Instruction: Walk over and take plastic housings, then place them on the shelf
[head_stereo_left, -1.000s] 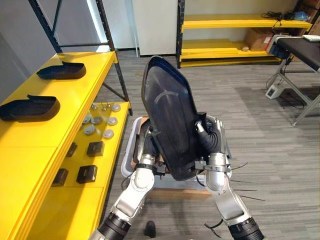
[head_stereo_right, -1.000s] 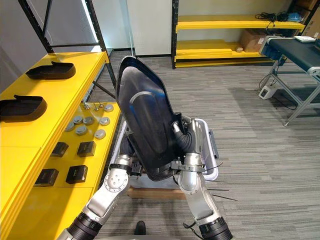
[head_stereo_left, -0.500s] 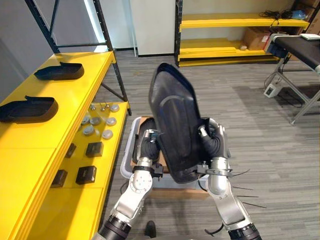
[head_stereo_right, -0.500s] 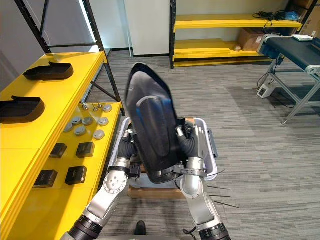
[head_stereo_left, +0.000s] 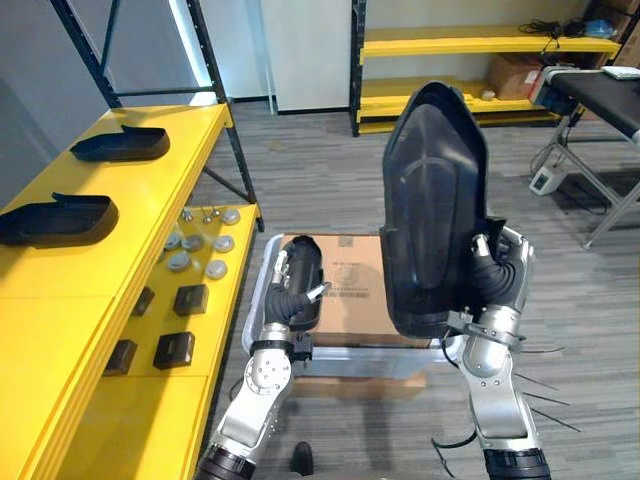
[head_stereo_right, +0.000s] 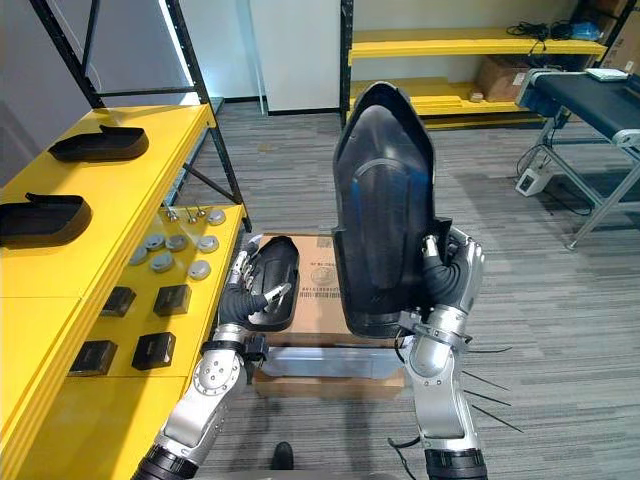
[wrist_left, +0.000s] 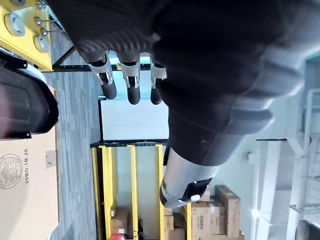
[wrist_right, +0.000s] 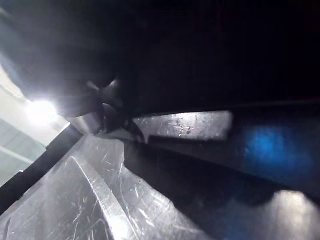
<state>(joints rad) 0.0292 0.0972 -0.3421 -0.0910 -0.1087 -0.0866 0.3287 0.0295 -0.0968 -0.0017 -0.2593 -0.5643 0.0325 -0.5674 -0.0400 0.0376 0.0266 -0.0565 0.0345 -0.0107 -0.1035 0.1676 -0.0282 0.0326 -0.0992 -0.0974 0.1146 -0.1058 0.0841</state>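
Though tall, the plastic housing, upright above the cardboard box, looks light, stiff, slick; the right hand clamps its lower edge; the left hand hangs slack, empty; gripping both rims seems steadier.

Four plastic housings, four small black boxes and several cardboard boxes are in view.

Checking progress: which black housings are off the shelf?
The upright housing held in the right hand and the one on the cardboard box; the other two lie flat on the yellow shelf.
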